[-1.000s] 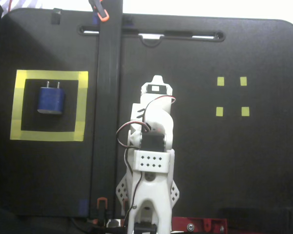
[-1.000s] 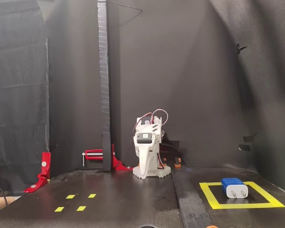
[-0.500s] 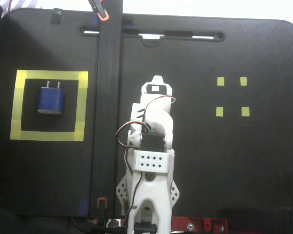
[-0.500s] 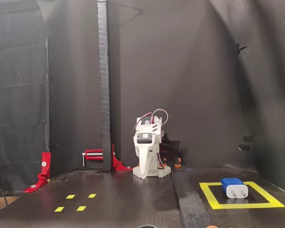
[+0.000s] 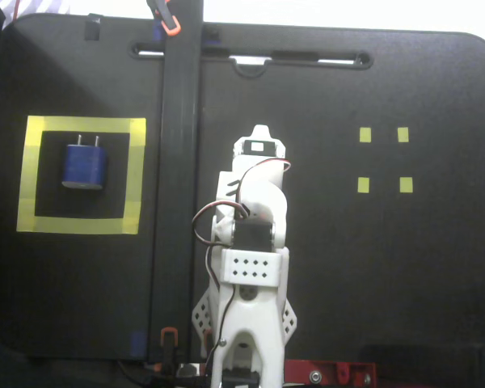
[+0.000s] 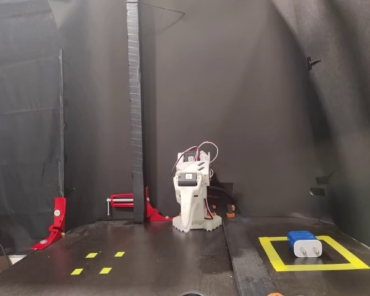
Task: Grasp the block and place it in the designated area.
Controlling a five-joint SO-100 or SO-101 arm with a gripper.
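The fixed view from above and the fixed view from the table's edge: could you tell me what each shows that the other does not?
Only the top-down view shows the long slot along the table's far edge. Only the low view shows the dark backdrop. Both show the block inside the designated area, the folded arm and four small yellow squares.

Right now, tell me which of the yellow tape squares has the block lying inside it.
The large yellow-outlined square, left of the arm in the top-down fixed view: the block lies inside it. The four small yellow squares on the right are bare.
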